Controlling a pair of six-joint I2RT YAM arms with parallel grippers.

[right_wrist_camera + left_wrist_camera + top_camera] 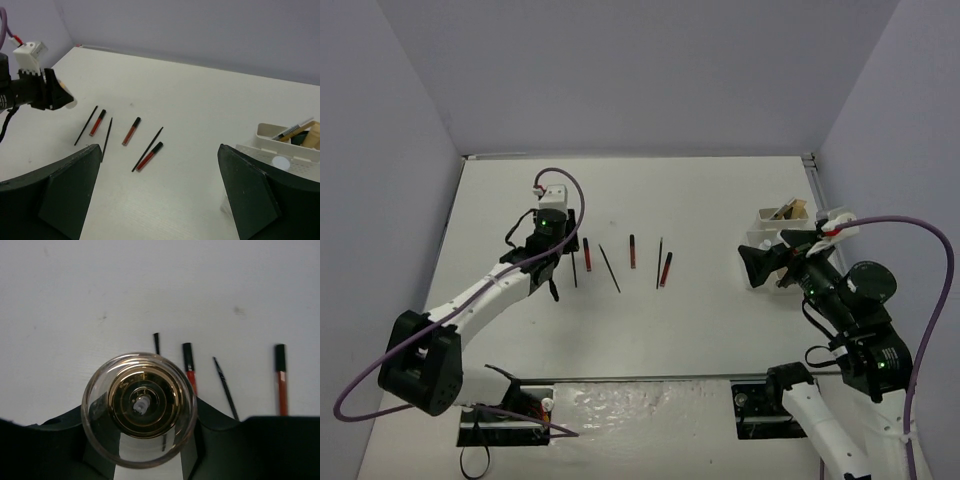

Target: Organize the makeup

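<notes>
Makeup bottle [139, 409], clear glass seen end-on, is clamped in the half-closed left gripper [141, 415], hiding most of a black stick [156, 342]. The right gripper [160, 170] gapes wide and empty beside the partly hidden tray [280, 149].

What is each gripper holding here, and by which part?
Left gripper clamps a small clear bottle by its round sides; right gripper is open, holding nothing.

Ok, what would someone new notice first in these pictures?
A clear round bottle sits clamped in the left gripper, seen end-on. Right of it, red and black sticks lie in a loose row mid-table. At the far right, a white tray holds some items.
</notes>
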